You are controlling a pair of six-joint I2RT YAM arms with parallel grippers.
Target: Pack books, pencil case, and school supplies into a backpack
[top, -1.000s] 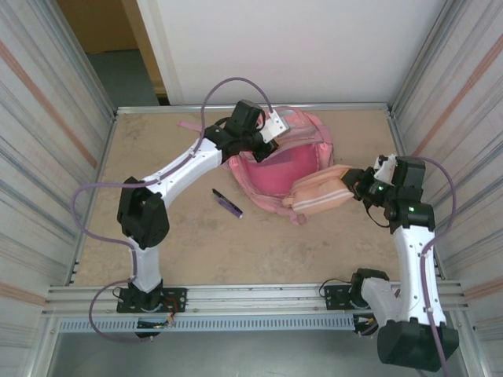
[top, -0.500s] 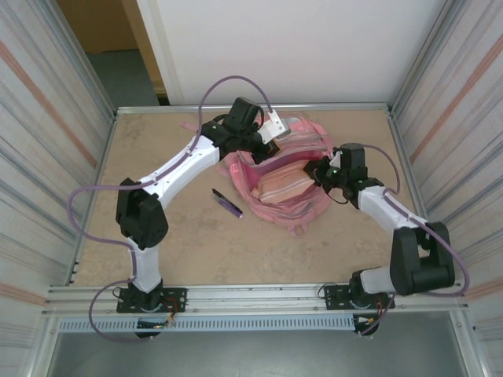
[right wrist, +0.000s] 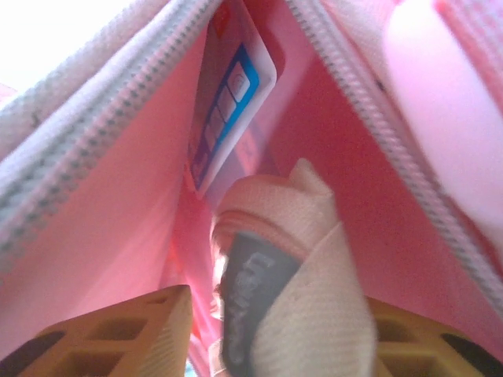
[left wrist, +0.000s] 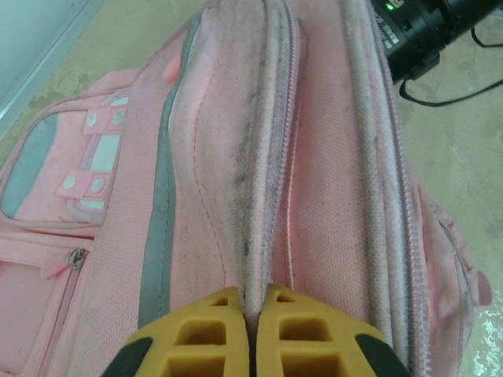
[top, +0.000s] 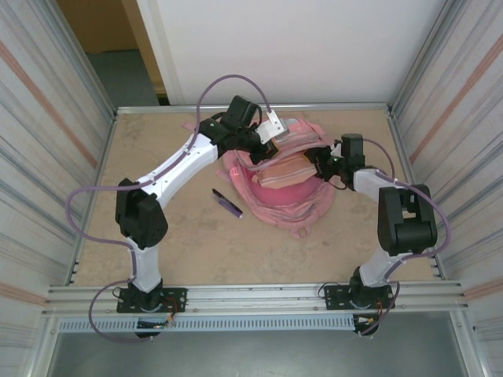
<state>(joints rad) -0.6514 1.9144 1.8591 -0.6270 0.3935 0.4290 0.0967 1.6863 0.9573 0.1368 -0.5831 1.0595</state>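
The big pink backpack lies at the back middle of the table. My left gripper is shut on its zipper edge, the yellow fingers pinching the seam and holding the mouth up. My right gripper reaches into the mouth from the right. Between its parted fingers lies the pale pink ribbed pencil case with a dark label, a gap on its left side. Deeper inside stands a flat printed book. The purple pen lies on the table left of the backpack.
Metal walls close in the table on both sides, with a white wall behind. The left arm's forearm crosses the table's left half. The right arm's black wrist sits close beside the backpack's top.
My right arm has swung in from the right side with the pink ribbed pencil case and pushed it into the backpack's mouth; its jaws have now parted. The left gripper kept its hold.
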